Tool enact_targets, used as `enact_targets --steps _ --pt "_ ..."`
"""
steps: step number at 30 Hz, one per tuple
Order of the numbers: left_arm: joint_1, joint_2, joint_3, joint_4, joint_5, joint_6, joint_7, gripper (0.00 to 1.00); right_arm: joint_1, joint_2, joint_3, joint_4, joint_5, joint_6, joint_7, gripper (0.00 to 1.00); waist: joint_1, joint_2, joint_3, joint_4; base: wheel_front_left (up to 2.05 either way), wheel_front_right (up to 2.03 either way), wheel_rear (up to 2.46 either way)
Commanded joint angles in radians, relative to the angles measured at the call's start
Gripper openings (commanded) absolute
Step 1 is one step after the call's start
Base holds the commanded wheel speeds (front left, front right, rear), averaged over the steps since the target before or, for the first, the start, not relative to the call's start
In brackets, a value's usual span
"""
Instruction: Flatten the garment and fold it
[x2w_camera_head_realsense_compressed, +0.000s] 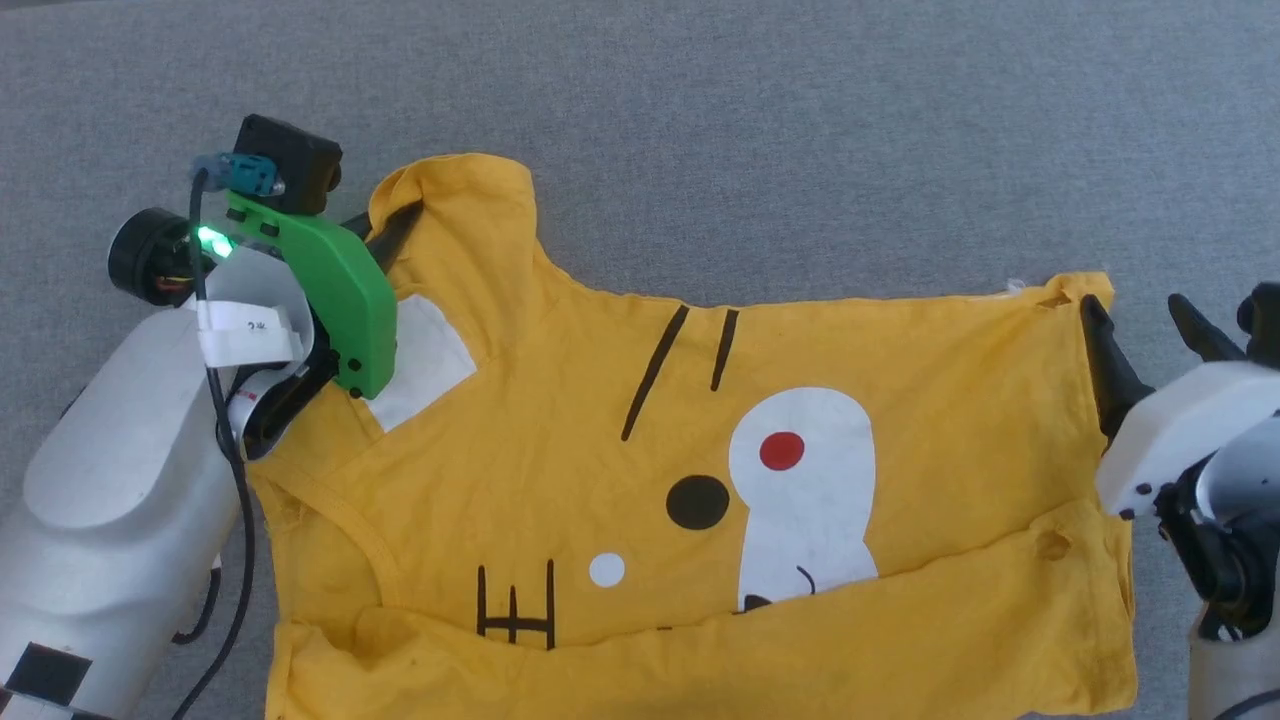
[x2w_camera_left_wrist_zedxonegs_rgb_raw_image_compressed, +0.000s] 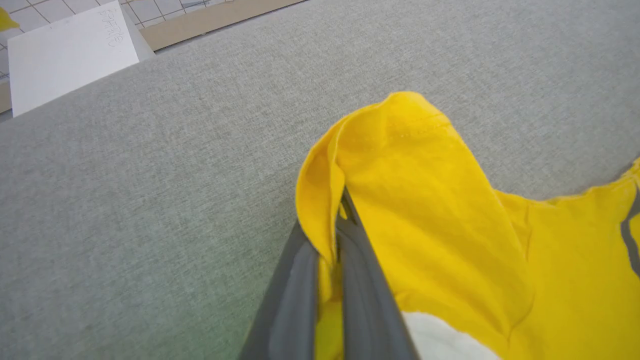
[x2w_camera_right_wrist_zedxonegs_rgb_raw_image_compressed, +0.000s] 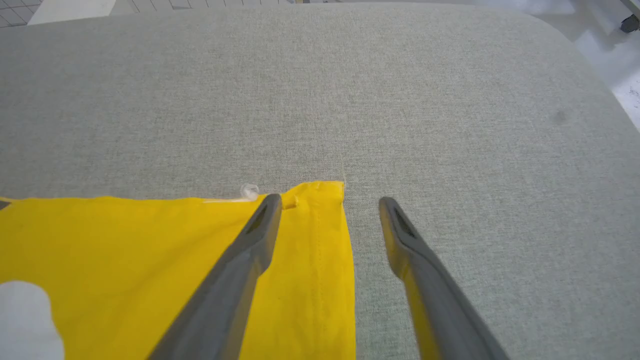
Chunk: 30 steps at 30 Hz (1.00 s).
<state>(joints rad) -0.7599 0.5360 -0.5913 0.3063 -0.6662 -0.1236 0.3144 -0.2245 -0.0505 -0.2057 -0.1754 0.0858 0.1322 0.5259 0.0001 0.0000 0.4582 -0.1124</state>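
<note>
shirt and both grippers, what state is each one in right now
shirt: spread print-up on the grey surface, near edge folded over the print, one sleeve bunched up
left gripper: shut on that sleeve
right gripper: open, one finger over the shirt's corner, the other over bare surface

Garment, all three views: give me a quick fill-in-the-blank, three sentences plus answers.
1. The left gripper is shut on a short ____ of the garment.
2. The right gripper is ____, one finger over the garment's corner, the other over the grey surface.
3. The red dot in the print sits on a ____ patch.

Missing words: sleeve; open; white.
</note>
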Motion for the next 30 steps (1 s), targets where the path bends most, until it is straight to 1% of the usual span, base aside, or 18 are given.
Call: enact_targets --steps 1,5,14,15,16,17,21,24,30 --pt "0.01 0.009 0.0 -0.005 -0.009 -0.006 0.001 0.0 -0.023 0.0 -0.002 0.006 -0.012 -0.002 0.022 1.0 -0.0001 0.0 0.004 0.003 0.0 0.0 0.0" --pt "0.009 0.012 -0.003 -0.011 -0.013 -0.006 0.007 0.0 -0.055 0.0 -0.003 0.045 -0.018 -0.002 0.078 1.0 -0.0001 0.0 0.01 0.012 0.0 0.0 0.0" --pt "0.0 0.012 -0.013 -0.014 -0.02 -0.006 0.01 0.0 -0.104 -0.013 -0.022 0.154 -0.013 -0.002 0.117 1.0 -0.0001 0.0 0.025 0.038 0.0 0.0 0.0" --pt "0.0 0.012 -0.014 -0.014 -0.021 -0.006 0.009 0.0 -0.11 -0.013 -0.025 0.166 -0.007 -0.002 0.12 0.84 -0.0001 0.0 0.027 0.04 0.0 0.0 0.0" --pt "0.0 0.012 -0.015 -0.014 -0.022 -0.006 0.009 0.0 -0.115 -0.012 -0.031 0.173 -0.002 -0.002 0.12 0.49 -0.0001 0.0 0.029 0.042 0.0 0.0 0.0" --pt "0.0 0.013 -0.016 -0.013 -0.023 -0.006 0.008 0.0 -0.121 -0.012 -0.035 0.18 0.0 -0.002 0.117 0.0 -0.0001 0.0 0.031 0.044 0.0 0.0 0.0" --pt "0.0 0.018 -0.018 -0.013 -0.029 -0.006 0.0 0.0 -0.136 -0.011 -0.044 0.186 -0.007 -0.002 0.103 0.0 -0.0001 0.0 0.031 0.048 0.0 0.0 0.0" --pt "0.001 0.029 -0.014 -0.017 -0.031 -0.006 -0.025 0.0 -0.147 -0.011 -0.044 0.178 -0.015 -0.002 0.082 0.0 -0.0001 0.0 0.023 0.045 0.0 0.0 0.0" --pt "0.011 0.066 0.026 -0.049 -0.035 -0.007 -0.138 0.0 -0.154 -0.02 -0.032 0.148 -0.017 -0.002 0.033 0.0 -0.0001 0.0 -0.007 0.037 0.0 0.0 0.0"
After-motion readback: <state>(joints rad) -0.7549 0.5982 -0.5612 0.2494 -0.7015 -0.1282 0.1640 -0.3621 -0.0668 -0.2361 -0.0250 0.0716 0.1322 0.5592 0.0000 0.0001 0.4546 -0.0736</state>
